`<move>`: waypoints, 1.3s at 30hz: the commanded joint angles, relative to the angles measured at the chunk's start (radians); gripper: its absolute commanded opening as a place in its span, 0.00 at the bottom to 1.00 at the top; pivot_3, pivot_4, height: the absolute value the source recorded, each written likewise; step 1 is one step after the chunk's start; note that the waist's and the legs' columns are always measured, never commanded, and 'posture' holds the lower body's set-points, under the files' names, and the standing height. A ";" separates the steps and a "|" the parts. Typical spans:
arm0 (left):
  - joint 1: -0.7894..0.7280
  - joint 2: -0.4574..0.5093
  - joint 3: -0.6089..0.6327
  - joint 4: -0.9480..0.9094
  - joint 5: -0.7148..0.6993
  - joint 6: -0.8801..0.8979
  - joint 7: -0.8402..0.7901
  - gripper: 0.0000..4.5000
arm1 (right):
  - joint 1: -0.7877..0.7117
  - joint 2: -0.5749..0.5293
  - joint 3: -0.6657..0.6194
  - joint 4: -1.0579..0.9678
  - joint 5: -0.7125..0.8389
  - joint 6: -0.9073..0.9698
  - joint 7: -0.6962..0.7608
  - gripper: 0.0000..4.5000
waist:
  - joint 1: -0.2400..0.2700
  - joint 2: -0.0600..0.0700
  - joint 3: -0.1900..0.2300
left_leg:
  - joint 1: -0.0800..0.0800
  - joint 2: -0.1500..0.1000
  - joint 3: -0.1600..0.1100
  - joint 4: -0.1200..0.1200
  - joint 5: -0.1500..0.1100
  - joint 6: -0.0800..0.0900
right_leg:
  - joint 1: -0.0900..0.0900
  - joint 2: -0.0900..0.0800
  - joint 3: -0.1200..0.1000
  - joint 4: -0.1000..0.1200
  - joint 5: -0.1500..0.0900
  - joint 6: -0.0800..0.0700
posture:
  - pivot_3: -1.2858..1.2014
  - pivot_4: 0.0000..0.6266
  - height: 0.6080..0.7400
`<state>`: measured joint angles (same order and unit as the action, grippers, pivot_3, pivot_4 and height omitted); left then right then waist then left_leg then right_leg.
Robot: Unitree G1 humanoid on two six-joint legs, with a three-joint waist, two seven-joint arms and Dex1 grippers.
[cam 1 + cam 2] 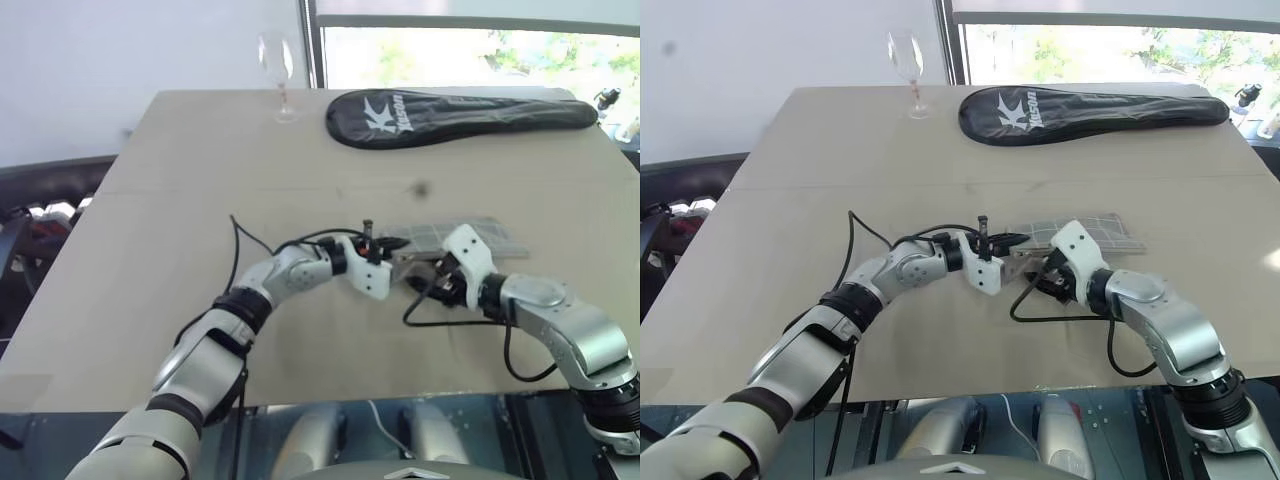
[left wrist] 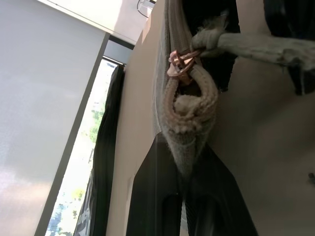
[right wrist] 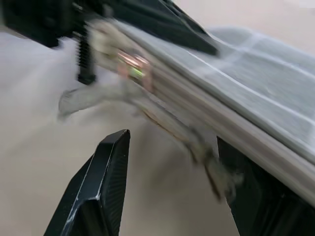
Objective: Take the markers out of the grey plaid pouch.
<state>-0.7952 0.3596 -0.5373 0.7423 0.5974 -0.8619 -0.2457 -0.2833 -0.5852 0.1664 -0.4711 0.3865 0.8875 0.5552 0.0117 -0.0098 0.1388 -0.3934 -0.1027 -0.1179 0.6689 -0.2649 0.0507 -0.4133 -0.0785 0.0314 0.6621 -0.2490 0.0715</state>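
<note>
At the middle of the table, the left gripper (image 1: 392, 246) is clamped tight on the end of the grey plaid pouch (image 1: 462, 240); in the left wrist view its two black fingers (image 2: 156, 196) pinch the fabric corner just below a knotted cord pull (image 2: 189, 105) that hangs from a copper-coloured zipper ring (image 2: 178, 65). The pouch is lifted a little at that gripped end and lies flat on the table (image 1: 200, 200) farther out, its white grid lines showing on top. Facing it from the other side, the right gripper (image 1: 438, 283) has its fingers spread apart and holds nothing; in the right wrist view one black finger (image 3: 101, 187) rises beside the pouch's edge, with the frayed cord and the zipper hardware between the fingers, though whether they touch the fabric cannot be told. The two grippers sit close together at the pouch's near end. No marker can be made out, and the pouch mouth is too blurred to say how far it is open. Well beyond, at the far edge of the table, a long black racket cover (image 1: 460, 116) lies flat, and a wine glass (image 1: 277, 72) stands upright to its left.
</note>
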 commanded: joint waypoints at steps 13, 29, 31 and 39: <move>0.016 -0.016 -0.021 0.010 0.021 -0.006 -0.009 0.00 | -0.016 -0.045 -0.012 -0.081 0.013 0.024 0.037 0.01 | 0.002 0.000 0.000 | 0.000 0.000 -0.001 0.000 0.000 0.000 | 0.000 0.000 -0.001 0.000 0.000 0.000 | 0.52 0.24 1.00; 0.040 -0.002 -0.013 -0.013 0.012 -0.003 -0.017 0.00 | 0.271 -0.295 -0.412 0.051 -0.026 -0.039 0.069 0.01 | 0.007 0.000 0.000 | -0.002 -0.001 -0.002 0.000 0.000 0.000 | 0.000 -0.001 -0.002 -0.001 0.000 0.000 | 0.52 0.24 1.00; 0.042 -0.005 -0.013 -0.018 0.010 -0.003 -0.019 0.00 | 0.331 -0.320 -0.474 0.097 -0.032 -0.057 0.081 0.01 | 0.005 0.002 -0.001 | -0.002 -0.001 -0.001 0.000 0.000 0.000 | 0.000 -0.001 -0.001 -0.001 0.000 0.000 | 0.52 0.24 1.00; 0.036 -0.019 -0.014 -0.016 0.004 -0.009 -0.026 0.00 | 0.428 -0.299 -0.587 0.048 0.027 -0.052 0.101 0.41 | 0.000 0.003 -0.002 | -0.001 0.000 0.000 0.000 0.000 0.000 | 0.001 -0.002 0.000 -0.001 0.000 0.000 | 0.52 0.24 1.00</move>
<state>-0.7756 0.3449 -0.5405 0.7164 0.5989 -0.8710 -0.2619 0.1693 -0.8977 -0.3935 -0.3500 0.3681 0.8268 0.6509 0.0115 -0.0073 0.1368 -0.3932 -0.1024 -0.1169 0.6690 -0.2650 0.0508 -0.4122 -0.0804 0.0328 0.6617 -0.2490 0.0717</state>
